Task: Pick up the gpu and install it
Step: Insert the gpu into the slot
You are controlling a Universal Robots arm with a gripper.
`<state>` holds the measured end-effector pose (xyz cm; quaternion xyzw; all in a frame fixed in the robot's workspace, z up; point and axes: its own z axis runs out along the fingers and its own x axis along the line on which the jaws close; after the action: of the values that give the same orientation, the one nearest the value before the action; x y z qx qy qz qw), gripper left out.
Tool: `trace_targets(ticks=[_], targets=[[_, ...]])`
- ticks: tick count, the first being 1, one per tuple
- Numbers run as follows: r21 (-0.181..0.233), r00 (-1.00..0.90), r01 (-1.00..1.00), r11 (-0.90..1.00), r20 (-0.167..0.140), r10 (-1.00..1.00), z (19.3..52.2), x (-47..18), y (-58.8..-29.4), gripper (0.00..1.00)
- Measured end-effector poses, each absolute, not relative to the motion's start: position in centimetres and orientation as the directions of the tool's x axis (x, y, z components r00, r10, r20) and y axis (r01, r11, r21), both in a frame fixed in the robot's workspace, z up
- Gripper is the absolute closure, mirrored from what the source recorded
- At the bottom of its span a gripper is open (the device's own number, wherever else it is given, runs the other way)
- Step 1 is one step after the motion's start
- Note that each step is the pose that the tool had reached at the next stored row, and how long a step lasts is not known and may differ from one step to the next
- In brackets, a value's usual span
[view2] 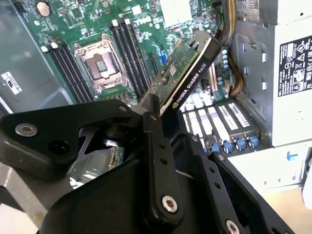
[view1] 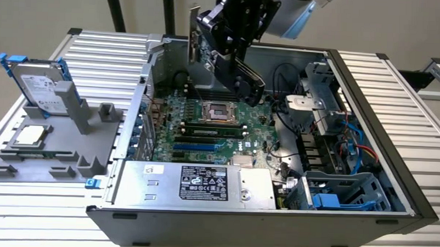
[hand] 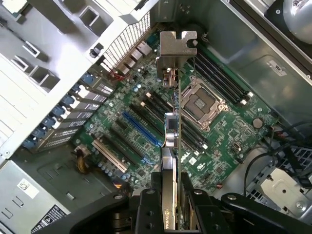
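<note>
My gripper [view1: 233, 55] hangs over the open computer case [view1: 367, 106], shut on the gpu [view1: 243, 75]. The card is lifted clear of the motherboard [view1: 212, 129] and tilts down toward it. In the second wrist view the gpu [view2: 187, 73] shows its black shroud and green board, clamped between the black fingers [view2: 156, 146]. In the first wrist view the gpu [hand: 171, 141] is seen edge-on, with its silver bracket [hand: 175, 48] at the far end. There the gripper [hand: 171, 197] grips its near end, above the blue slot [hand: 141, 129] and the black slots beside it.
A grey fixture [view1: 50, 150] on the exterior view's left carries a silver hard drive in a blue caddy [view1: 42, 87] and a processor [view1: 31, 134]. Inside the case are the processor socket [view1: 219, 110], memory sticks [view1: 212, 131], the power supply [view1: 203, 183], cables [view1: 351, 144] and a drive cage [view1: 349, 194].
</note>
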<state>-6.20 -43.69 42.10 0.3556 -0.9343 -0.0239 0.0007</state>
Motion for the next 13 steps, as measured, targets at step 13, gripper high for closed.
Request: trace_targets(ticks=[13], targets=[[0.045, -0.682, -0.731, 0.681, -0.016, -0.731, 42.10, -6.14, -43.69, 1.00]])
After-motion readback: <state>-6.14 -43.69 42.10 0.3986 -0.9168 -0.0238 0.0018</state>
